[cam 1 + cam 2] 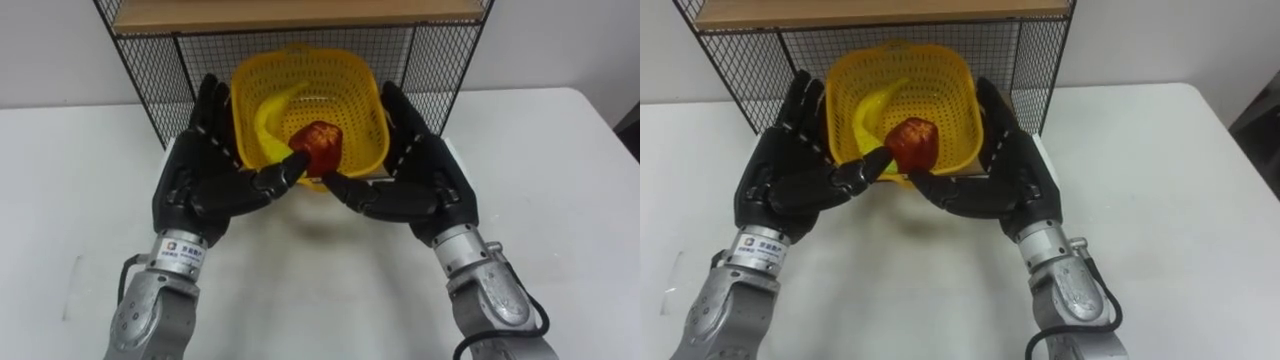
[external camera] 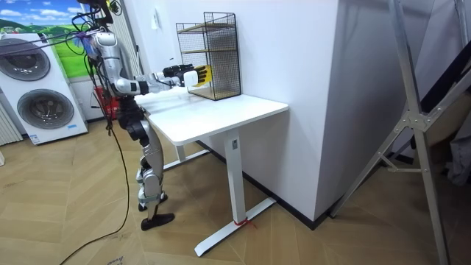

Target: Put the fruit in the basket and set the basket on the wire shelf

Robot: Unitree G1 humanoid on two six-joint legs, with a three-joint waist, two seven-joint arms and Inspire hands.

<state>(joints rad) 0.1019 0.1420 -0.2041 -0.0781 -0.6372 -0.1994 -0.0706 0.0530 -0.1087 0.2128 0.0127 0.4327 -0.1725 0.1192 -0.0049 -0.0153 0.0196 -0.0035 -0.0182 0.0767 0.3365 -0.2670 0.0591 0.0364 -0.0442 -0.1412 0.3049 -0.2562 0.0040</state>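
— Which step is reached?
— Fruit is loaded: banana point(image 1: 262, 118) and apple point(image 1: 320, 146) are seen in the basket point(image 1: 352, 82), upper centre, pressed between the left hand point(image 1: 205, 172) and right hand point(image 1: 428, 172), fingers laid straight along its sides.
— And next?
— It probably needs to be pushed level into the wire shelf point(image 1: 160, 92) at the top, then released.

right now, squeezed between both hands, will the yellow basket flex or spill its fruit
The basket looks like thin perforated plastic, so probably light and springy between the left hand and right hand. It tilts toward the robot, so the round apple at the low rim could roll out; the banana less so.
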